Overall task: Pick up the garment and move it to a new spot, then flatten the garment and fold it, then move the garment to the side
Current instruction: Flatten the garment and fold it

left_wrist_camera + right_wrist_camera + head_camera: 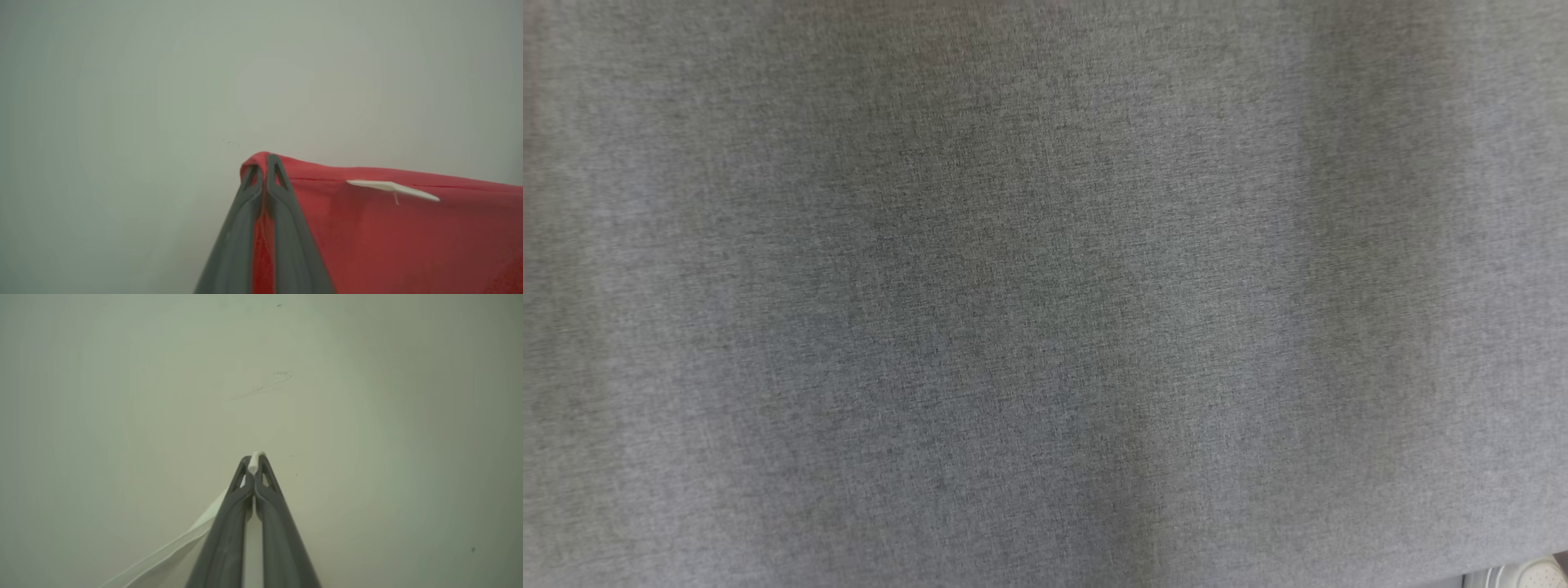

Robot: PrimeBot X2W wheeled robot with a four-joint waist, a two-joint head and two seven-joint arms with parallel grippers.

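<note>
In the left wrist view the red garment spreads out to the right of my left gripper, which is shut on a corner of its upper edge. Red cloth shows between the two dark fingers. A white label sticks out near the garment's top hem. In the right wrist view my right gripper is shut on a thin white piece of fabric. A white strip of it trails down to the lower left. I cannot tell whether this white strip is part of the red garment.
Grey woven cloth spans the head view, with a sliver of a pale, hard object at the lower right corner. A plain pale surface lies behind the left gripper. A similar pale surface with faint scuff marks lies behind the right one.
</note>
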